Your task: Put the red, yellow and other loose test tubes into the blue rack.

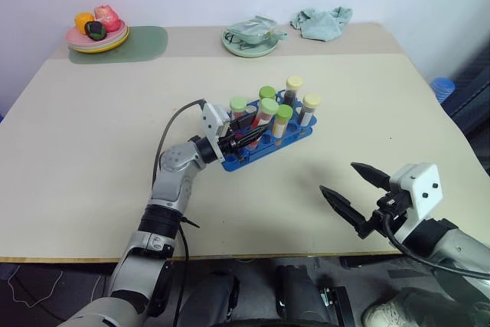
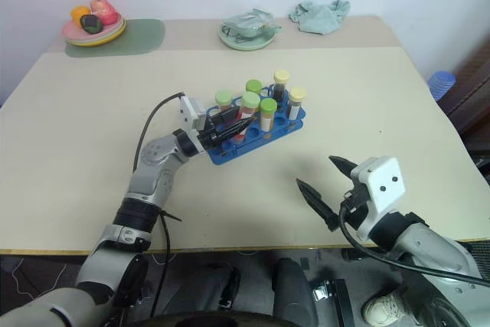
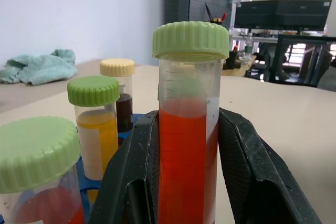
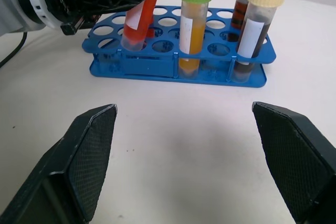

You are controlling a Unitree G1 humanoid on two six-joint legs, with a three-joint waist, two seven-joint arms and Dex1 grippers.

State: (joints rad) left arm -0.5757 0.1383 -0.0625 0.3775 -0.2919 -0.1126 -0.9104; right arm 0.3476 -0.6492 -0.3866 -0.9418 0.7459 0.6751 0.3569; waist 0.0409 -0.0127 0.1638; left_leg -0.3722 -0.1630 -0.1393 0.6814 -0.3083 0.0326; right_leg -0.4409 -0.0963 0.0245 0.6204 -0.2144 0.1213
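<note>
The blue rack [image 1: 253, 156] stands near the middle of the table with several capped tubes upright in it. My left gripper [image 1: 249, 137] is shut on the red tube with a green cap [image 3: 184, 156], whose lower end sits slightly tilted in a hole at the rack's near-left end [image 4: 137, 14]. A yellow tube with a green cap [image 4: 191, 30] and a dark brown tube with a cream cap [image 4: 257, 24] stand in the row nearest my right gripper. My right gripper [image 1: 338, 176] hovers open over the table, short of the rack and to its right, with nothing between its fingers.
At the back left, stacked plates with toy fruit [image 1: 98, 36] rest on a green mat [image 1: 149, 42]. A green plate with a plastic wrap [image 1: 251, 36] and a teal cloth [image 1: 321, 21] lie at the back edge. A blue object [image 1: 442, 88] sits beyond the table's right edge.
</note>
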